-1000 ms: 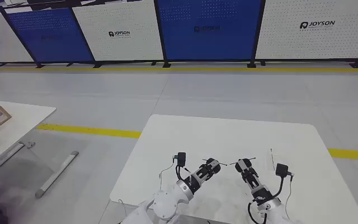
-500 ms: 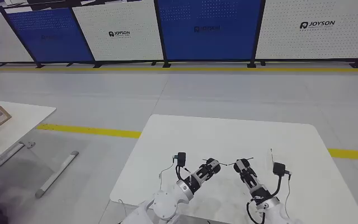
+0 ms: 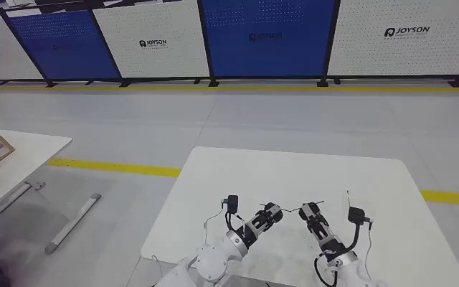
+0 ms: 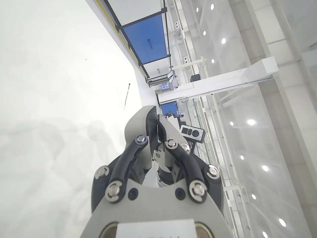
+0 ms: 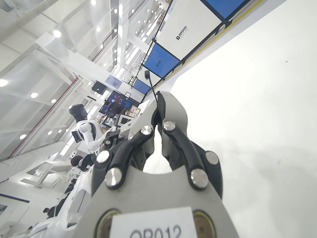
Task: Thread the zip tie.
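The zip ties are two thin black straps held above the desk (image 3: 287, 168), close to the middle of its near edge. They meet end to end in the gap between the two pincers.

Left pincer (image 3: 275, 209): jaws fully closed, with one black strap (image 4: 157, 127) clamped between them.

Right pincer (image 3: 308, 209): jaws fully closed on the other strap. In the right wrist view, the strap (image 5: 151, 85) projects past the jaw tips and ends in its square head.

The two pincers face each other, near but not touching.

A third zip tie (image 3: 348, 195) lies flat on the desk, straight, between the right pincer and the right edge. The left wrist view shows it (image 4: 127, 97) beyond the left pincer (image 4: 155, 122).
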